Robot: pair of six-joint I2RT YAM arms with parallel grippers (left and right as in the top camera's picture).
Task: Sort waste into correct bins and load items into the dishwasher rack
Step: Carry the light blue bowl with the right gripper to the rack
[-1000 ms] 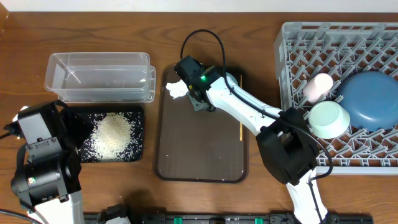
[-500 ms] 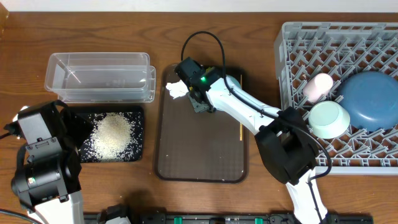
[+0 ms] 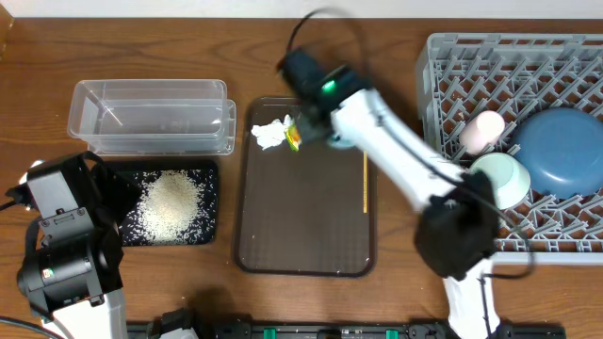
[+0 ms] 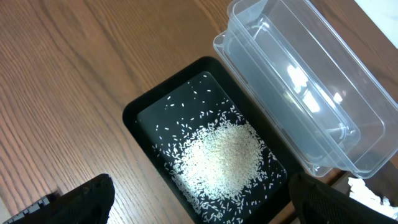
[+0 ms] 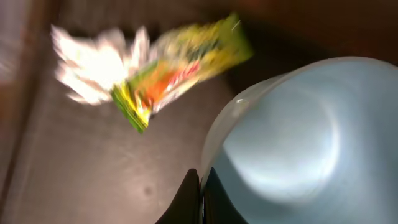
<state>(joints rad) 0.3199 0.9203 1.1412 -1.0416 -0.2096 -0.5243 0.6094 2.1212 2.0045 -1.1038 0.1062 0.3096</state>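
The small light-blue bowl (image 5: 286,137) is pinched at its rim by the right gripper (image 5: 199,198), whose jaws are closed on the bowl wall. The bowl is over the far end of the brown serving tray (image 3: 301,235); we cannot tell whether it touches the tray. Just beside it lie the yellow-green wrapper (image 5: 180,71) and the crumpled white tissue (image 5: 93,65), touching each other. In the grey rack (image 3: 452,66) we see the dark-blue plate (image 3: 565,151), mint-green bowl (image 3: 499,181) and pink cup (image 3: 480,130). The rice (image 4: 217,158) lies in the black tray (image 4: 140,115), just beside the clear tub (image 4: 298,81). The left gripper (image 4: 200,190) hangs above them, fingers wide apart, holding nothing.
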